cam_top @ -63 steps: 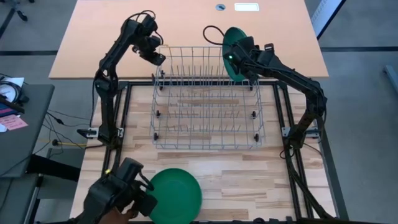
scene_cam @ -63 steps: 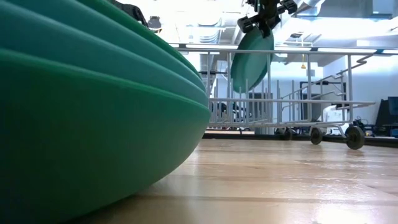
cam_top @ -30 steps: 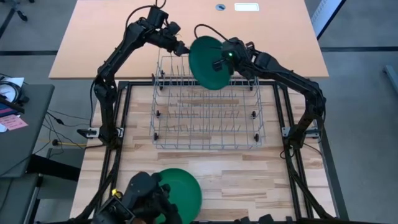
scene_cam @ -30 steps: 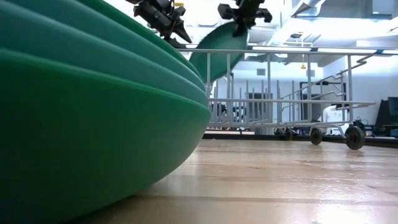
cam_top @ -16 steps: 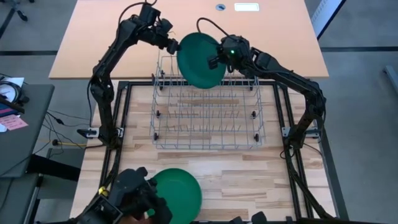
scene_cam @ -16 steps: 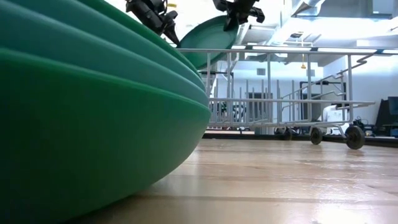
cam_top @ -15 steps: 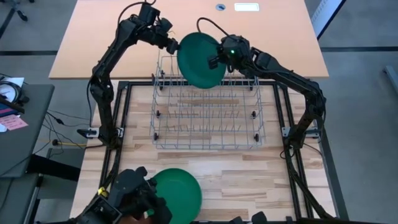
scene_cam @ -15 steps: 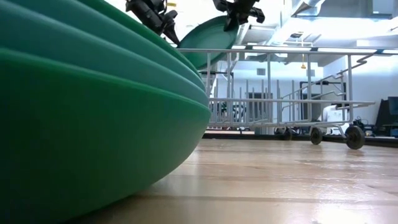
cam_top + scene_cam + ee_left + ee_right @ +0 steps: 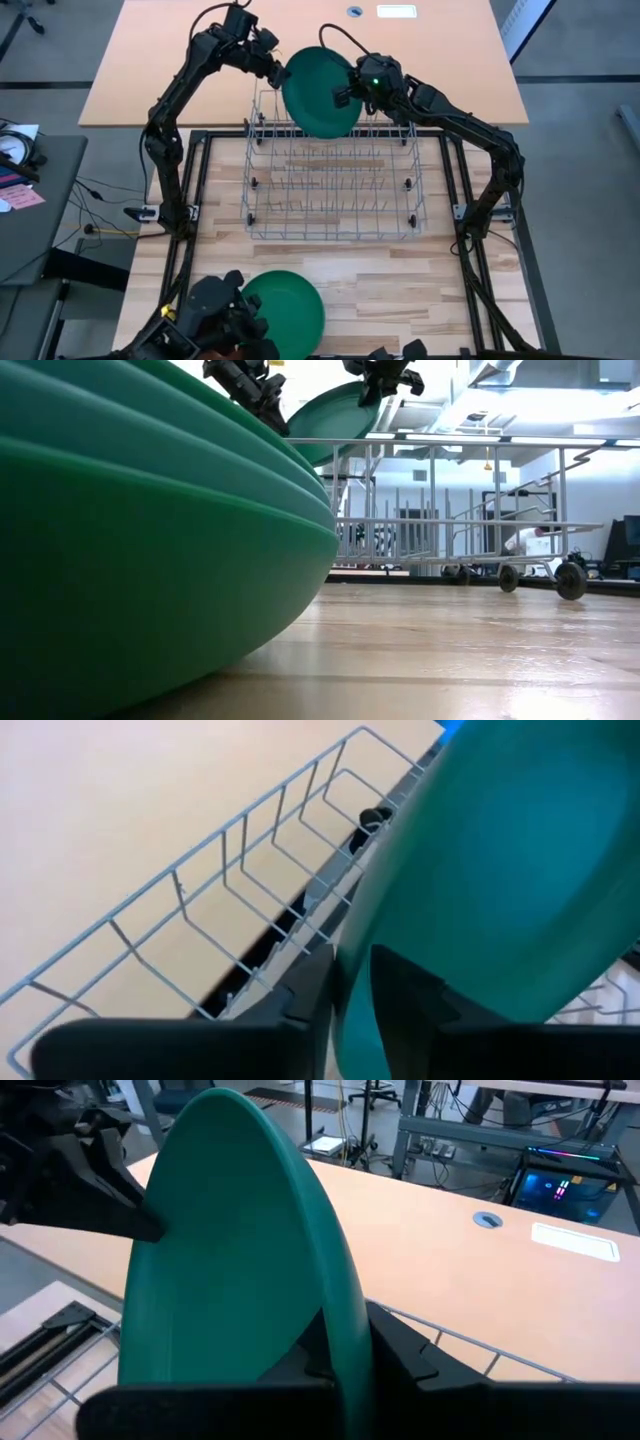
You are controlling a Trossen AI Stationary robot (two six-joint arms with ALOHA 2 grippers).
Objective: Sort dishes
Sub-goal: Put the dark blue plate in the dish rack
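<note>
A dark green plate (image 9: 318,92) hangs tilted above the far left part of the wire rack (image 9: 330,175), held between both arms. My left gripper (image 9: 279,74) is closing on the plate's left rim, and my right gripper (image 9: 350,95) is shut on its right rim. The low view shows the same plate (image 9: 335,415) above the rack's top rail, with both grippers at its edges. A stack of green plates (image 9: 288,308) lies flat on the wooden table by the near edge and fills the left of the low view (image 9: 150,560). My left gripper is closing on the plate's left rim (image 9: 355,1005) between its two fingers, one on each face. It comes from the table's left, slanting down. The plate stays clear of the rack. My right gripper pinches the opposite rim (image 9: 340,1295) between its two fingers, one on the hollow face and one on the back. It reaches in from the table's right, slightly downward. The plate stands tilted, lifted clear of the rack.
The rack stands on small wheels (image 9: 571,580) in the middle of the table, with upright tines and no plates in it. A dark shape (image 9: 220,318) sits beside the stack at the near edge. A tan tabletop (image 9: 300,30) lies beyond the rack.
My right gripper has swung the plate toward the table's left and tipped it flatter, bringing its free rim to my left gripper. My left gripper's fingers are closing on that rim. The plate now hangs between both grippers above the rack.
</note>
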